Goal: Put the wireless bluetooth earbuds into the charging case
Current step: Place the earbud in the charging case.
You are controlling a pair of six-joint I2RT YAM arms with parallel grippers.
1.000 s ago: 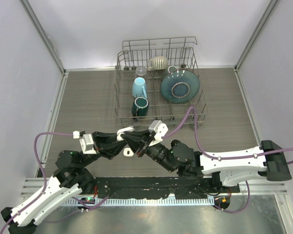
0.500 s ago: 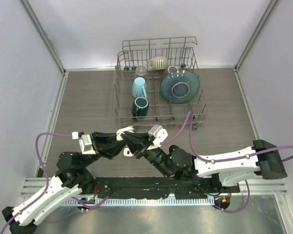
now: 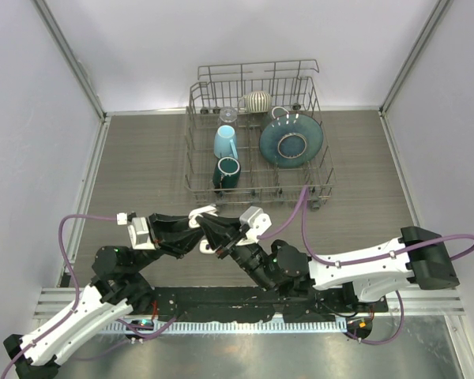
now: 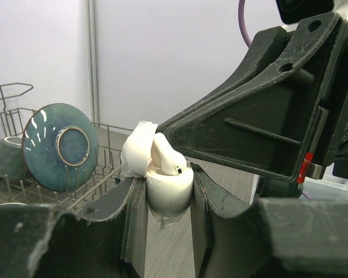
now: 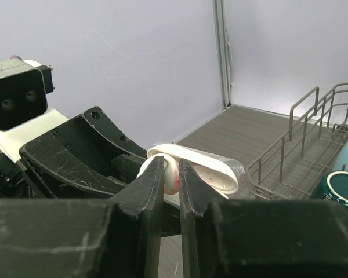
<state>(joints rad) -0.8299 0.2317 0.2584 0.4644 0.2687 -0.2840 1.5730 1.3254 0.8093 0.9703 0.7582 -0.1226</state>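
Earbud (image 4: 165, 157): at the mouth of the open case (image 4: 169, 190), pinched by my right pincer (image 5: 169, 174) and, I judge, not yet seated. My left pincer (image 4: 168, 200) clamps the case from both sides, with the lid (image 4: 136, 155) swung back. I should press straight down into the case and release only once the earbud is home, since a tilt could jam it. The lid and the fingers crowd the case. Beyond the case, well apart, stands a dish rack (image 3: 191, 150) with a plate (image 3: 291, 140) and mugs (image 3: 226, 144).
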